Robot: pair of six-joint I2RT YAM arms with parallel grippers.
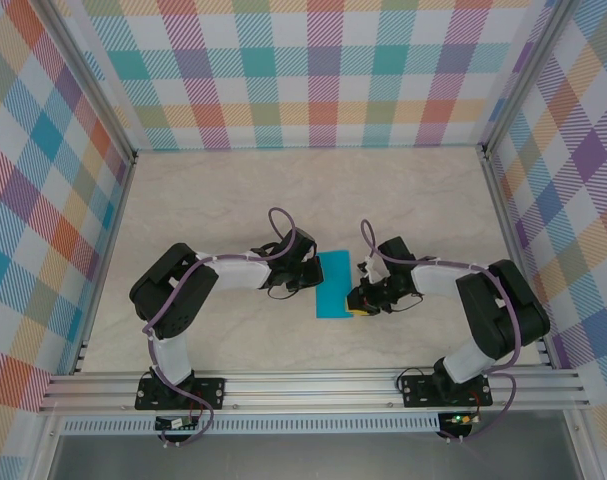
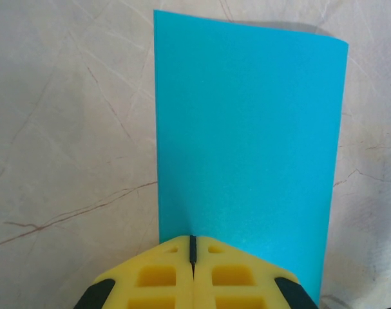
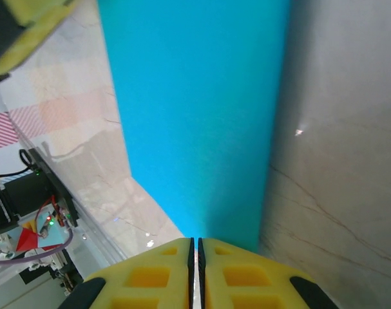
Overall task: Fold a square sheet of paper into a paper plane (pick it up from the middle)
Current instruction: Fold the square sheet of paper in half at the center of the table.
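Checked the top cam: the sheet of paper (image 1: 334, 285) sat mid-table (image 1: 233, 200), right between the two arms. From above it read as a teal upright rectangle, narrower than it was tall. Couldn't tell whether that was one layer or a fold.

The left gripper (image 1: 313, 275) was at the sheet's left edge and the right gripper (image 1: 361, 303) at its lower right corner. Both arms were bent inward toward the centre.

On the left wrist cam, the left gripper (image 2: 192, 239) was closed, yellow fingers (image 2: 163, 273) together with just a hairline seam. The paper (image 2: 247, 141) ran away from the tips, and its near edge was hidden behind them. The far edge threw a thin shadow on the marble.

On the right wrist cam the right gripper (image 3: 195, 241) was slightly open, with a thin slit between the pads. The paper (image 3: 195, 116) started at the tips and stretched away.

Neither cam showed me whether the tips pinched the paper or only pressed on it.
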